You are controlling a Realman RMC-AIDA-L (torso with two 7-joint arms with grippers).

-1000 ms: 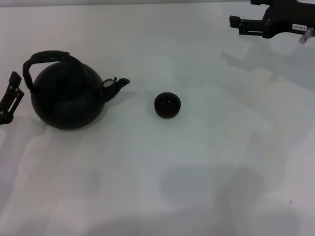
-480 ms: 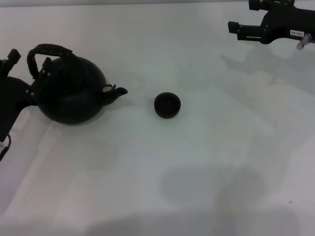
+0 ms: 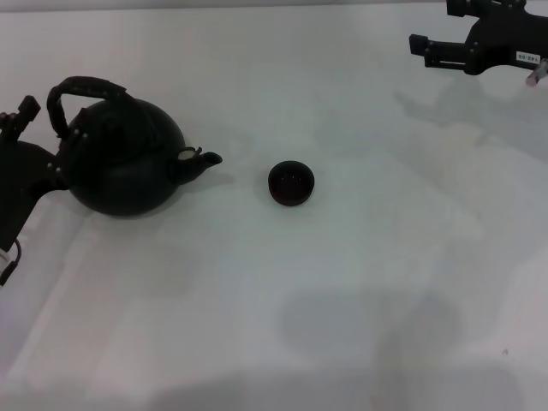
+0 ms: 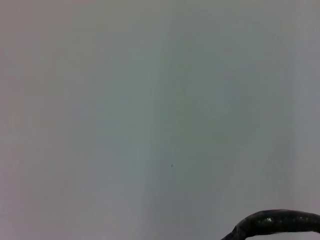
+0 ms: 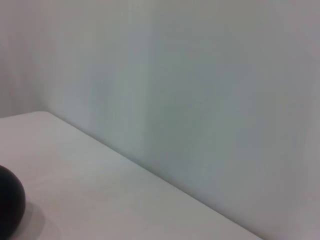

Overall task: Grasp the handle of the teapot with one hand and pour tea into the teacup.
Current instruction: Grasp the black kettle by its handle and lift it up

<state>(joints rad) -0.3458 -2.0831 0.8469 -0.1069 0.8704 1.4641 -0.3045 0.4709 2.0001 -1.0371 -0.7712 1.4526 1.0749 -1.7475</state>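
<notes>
The matte black teapot [image 3: 124, 163] stands at the left of the white table, its spout [image 3: 204, 160] pointing right toward the teacup [image 3: 291, 182]. The small dark teacup stands apart from the pot, near the middle. The arched handle [image 3: 86, 86] loops over the pot. My left gripper [image 3: 38, 141] is pressed up against the pot's left side, beside the handle's left leg. It is open and holds nothing. A dark curved band [image 4: 280, 222] shows in the left wrist view. My right gripper [image 3: 424, 44] hovers far off at the table's back right.
The white table [image 3: 342, 282] spreads wide in front of and to the right of the teacup. A dark round shape [image 5: 7, 200] sits at the edge of the right wrist view; I cannot tell what it is.
My left gripper has moved right, in against the teapot. The pot has shifted a little back and right and turned slightly. My right gripper has drifted right.
</notes>
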